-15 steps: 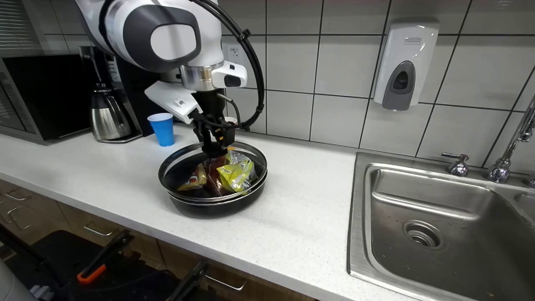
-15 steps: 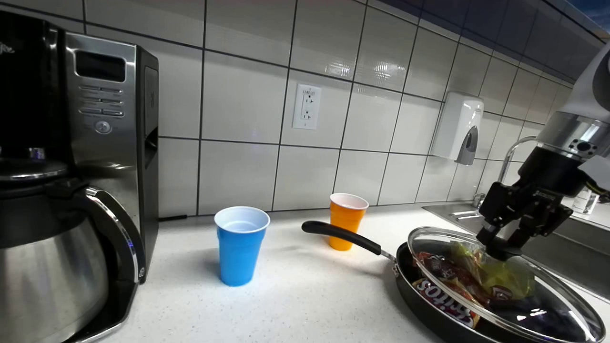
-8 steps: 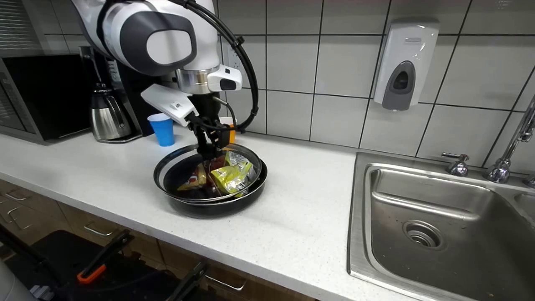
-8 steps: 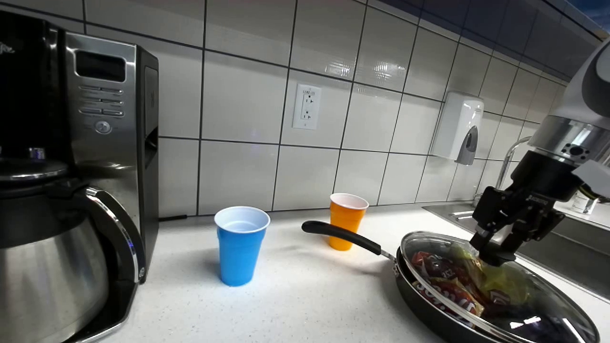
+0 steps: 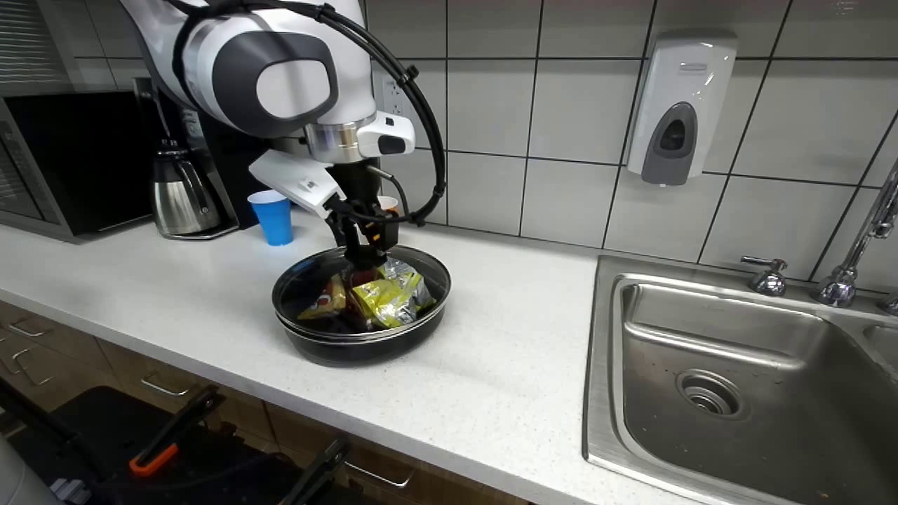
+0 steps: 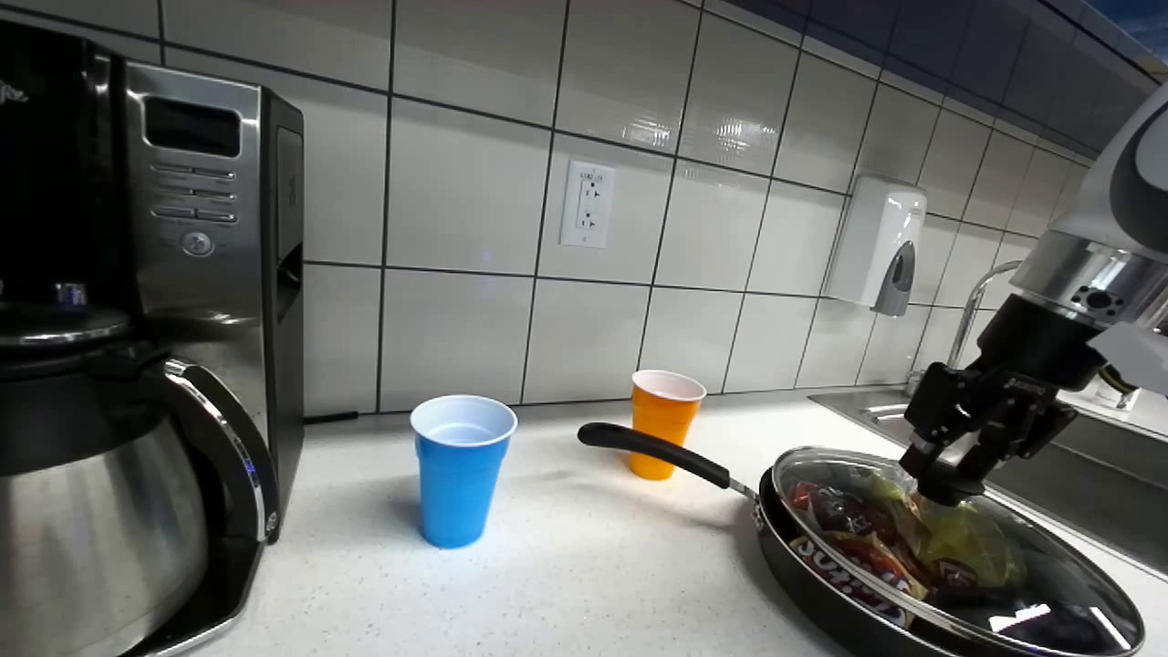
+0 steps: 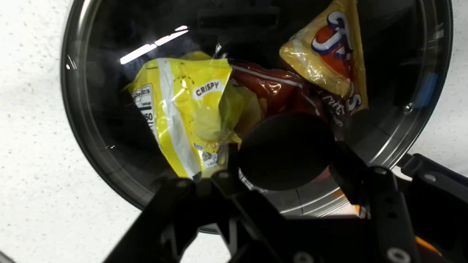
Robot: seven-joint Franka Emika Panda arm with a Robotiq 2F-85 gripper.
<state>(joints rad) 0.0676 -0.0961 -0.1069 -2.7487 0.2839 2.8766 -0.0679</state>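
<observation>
My gripper (image 5: pixel 364 254) is shut on the round black knob (image 7: pixel 287 157) of a clear glass lid (image 6: pixel 1063 557). It also shows in the other views (image 6: pixel 954 467) (image 7: pixel 285 146), with a finger on each side of the knob. The lid lies over a black frying pan (image 5: pixel 365 353), nearly aligned with its rim; I cannot tell whether it is fully seated. Through the glass I see a yellow chip bag (image 7: pixel 182 106), a Fritos bag (image 7: pixel 329 54) and a dark red bag (image 7: pixel 270 84) in the pan. The pan's handle (image 6: pixel 652 452) points toward the wall.
A blue cup (image 5: pixel 272 217) and an orange cup (image 6: pixel 664 424) stand on the white counter (image 5: pixel 505 351) near the pan. A coffee maker (image 6: pixel 205 228) with its carafe (image 5: pixel 184 200) and a microwave (image 5: pixel 77 161) stand to one side. A steel sink (image 5: pixel 603 393) lies across the counter.
The gripper and lid shifted left in an exterior view, then back right over the pan. The lid now sits a little lower and closer to the pan rim. The cups have not moved.
</observation>
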